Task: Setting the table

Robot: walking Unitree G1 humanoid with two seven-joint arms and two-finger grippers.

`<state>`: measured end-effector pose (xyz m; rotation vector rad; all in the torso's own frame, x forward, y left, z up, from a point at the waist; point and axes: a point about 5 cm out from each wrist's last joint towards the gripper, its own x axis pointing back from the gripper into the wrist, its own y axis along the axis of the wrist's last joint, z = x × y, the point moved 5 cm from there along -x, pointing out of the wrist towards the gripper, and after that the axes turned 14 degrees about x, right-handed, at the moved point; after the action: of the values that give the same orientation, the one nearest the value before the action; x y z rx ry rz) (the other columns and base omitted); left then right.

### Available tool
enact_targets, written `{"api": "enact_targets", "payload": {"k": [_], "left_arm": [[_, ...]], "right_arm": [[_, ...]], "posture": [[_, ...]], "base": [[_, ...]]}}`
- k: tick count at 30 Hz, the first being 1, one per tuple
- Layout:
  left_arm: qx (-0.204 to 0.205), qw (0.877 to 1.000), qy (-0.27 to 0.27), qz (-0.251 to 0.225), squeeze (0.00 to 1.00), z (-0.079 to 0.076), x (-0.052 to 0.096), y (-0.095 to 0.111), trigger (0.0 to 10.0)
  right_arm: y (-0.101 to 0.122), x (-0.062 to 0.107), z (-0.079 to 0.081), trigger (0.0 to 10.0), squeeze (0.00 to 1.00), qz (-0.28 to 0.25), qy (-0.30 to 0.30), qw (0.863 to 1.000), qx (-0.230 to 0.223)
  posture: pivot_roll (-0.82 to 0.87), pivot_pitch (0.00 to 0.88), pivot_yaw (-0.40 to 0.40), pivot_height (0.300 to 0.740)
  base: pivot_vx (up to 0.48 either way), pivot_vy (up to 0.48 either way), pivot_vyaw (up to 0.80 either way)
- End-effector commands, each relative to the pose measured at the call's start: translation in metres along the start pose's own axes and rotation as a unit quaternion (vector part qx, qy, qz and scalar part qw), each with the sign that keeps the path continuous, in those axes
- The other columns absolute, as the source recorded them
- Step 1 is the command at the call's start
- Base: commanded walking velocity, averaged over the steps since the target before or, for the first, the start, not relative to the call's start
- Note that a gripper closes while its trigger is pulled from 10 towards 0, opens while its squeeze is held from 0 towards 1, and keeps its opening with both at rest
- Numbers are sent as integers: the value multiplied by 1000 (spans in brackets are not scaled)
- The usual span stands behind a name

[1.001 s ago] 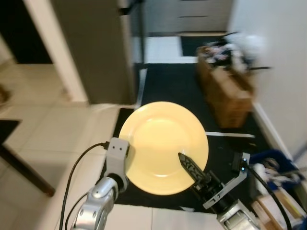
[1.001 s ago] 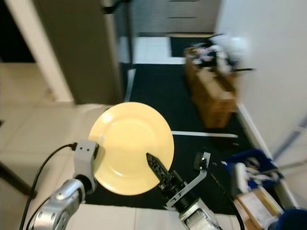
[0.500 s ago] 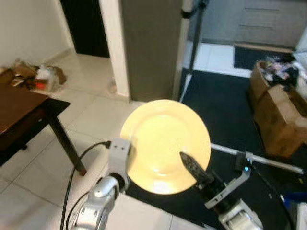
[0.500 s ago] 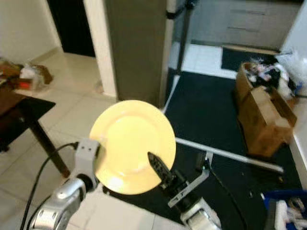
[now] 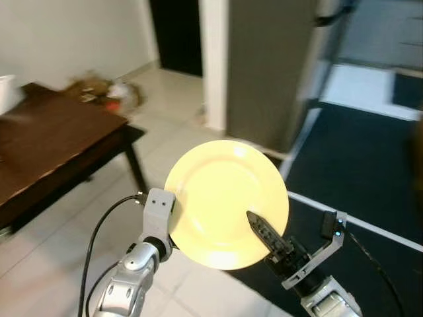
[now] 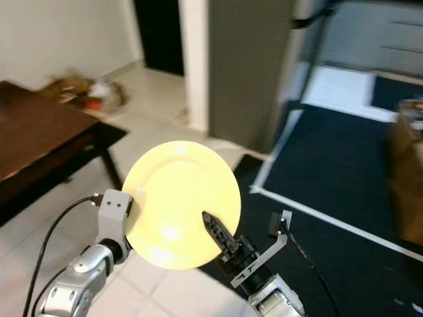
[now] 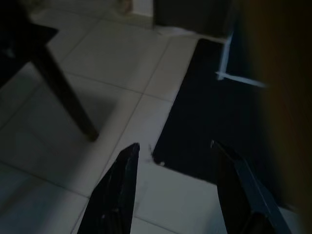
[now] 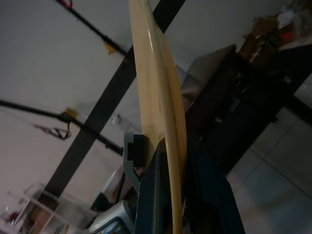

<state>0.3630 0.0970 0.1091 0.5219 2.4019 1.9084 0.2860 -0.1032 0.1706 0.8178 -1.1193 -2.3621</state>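
— Where the right gripper [image 5: 264,232] is seen, low and right of centre in the left eye view, what is held?

— A yellow plate [image 5: 226,202] is clamped at its lower right rim, one black finger [image 5: 262,229] being laid across its face. In the right wrist view the rim [image 8: 161,97] is seen edge-on, gripped between the two fingers.

— How is the plate turned?

— Its face is presented up towards the head camera, at the middle of the frame. It is round, so no long axis can be given.

— And the left gripper [image 7: 178,170]?

— Its fingers are spread apart with nothing between them. The left wrist [image 5: 157,214] is seen just beside the plate's lower left edge.

— What is seen of the room?

— Pale floor tiles [image 5: 59,244] are seen at lower left, and a dark mat [image 5: 357,172] with a white strip [image 5: 350,221] at right. A dark wooden table [image 5: 46,148] is placed at left, with blurred clutter [image 5: 99,89] by the wall beyond it. A grey pillar [image 5: 264,66] and a dark doorway [image 5: 175,33] are seen at the top.
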Motion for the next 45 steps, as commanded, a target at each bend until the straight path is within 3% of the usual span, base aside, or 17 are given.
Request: {"api": "enact_targets", "payload": {"k": [1,21,24,27,28,30,34,37,41,45], "left_arm": [[-5,1000,7,16,0,3,0,-10,10000],[-27,999,28,2,0,8,-2,-6,10000],[-58,998,26,-12,0,7,-2,-3,10000],[-61,998,28,-15,0,7,-3,-2,10000],[-61,997,31,-21,0,8,-4,0,10000],[-60,997,32,-23,0,8,-4,1,10000],[-59,997,34,-26,0,8,-5,2,10000],[-58,997,34,-28,0,8,-5,3,10000],[-57,997,35,-31,0,8,-6,3,10000],[-57,997,35,-32,0,8,-6,2,10000]], "right_arm": [[1,-2,10,10000,0,-7,28,1000,-8],[1,-2,7,10000,0,-10,20,1000,-8],[4,-3,-5,10000,0,-19,-16,1000,12],[8,-3,-15,10000,0,-27,-46,998,22],[21,-1,-27,10000,0,-52,-79,995,33],[27,-1,-30,10000,0,-61,-85,994,36],[37,0,-26,10000,0,-78,-70,994,27],[42,-3,-15,10000,0,-86,-35,996,10],[37,-7,4,10000,0,-76,12,997,-1],[33,-8,8,10000,0,-72,21,997,-6]], "posture": [[-34,72,97,740],[-32,77,98,740],[-32,79,99,740],[-34,79,99,740],[-35,81,100,740],[-35,81,100,740],[-37,83,100,740],[-37,84,97,740],[-36,84,95,740],[-34,83,94,740]], "base": [[0,0,731],[0,0,731],[226,0,646],[445,0,173],[469,0,0],[469,0,0],[468,0,0],[469,0,0],[469,0,0],[469,0,0]]}}
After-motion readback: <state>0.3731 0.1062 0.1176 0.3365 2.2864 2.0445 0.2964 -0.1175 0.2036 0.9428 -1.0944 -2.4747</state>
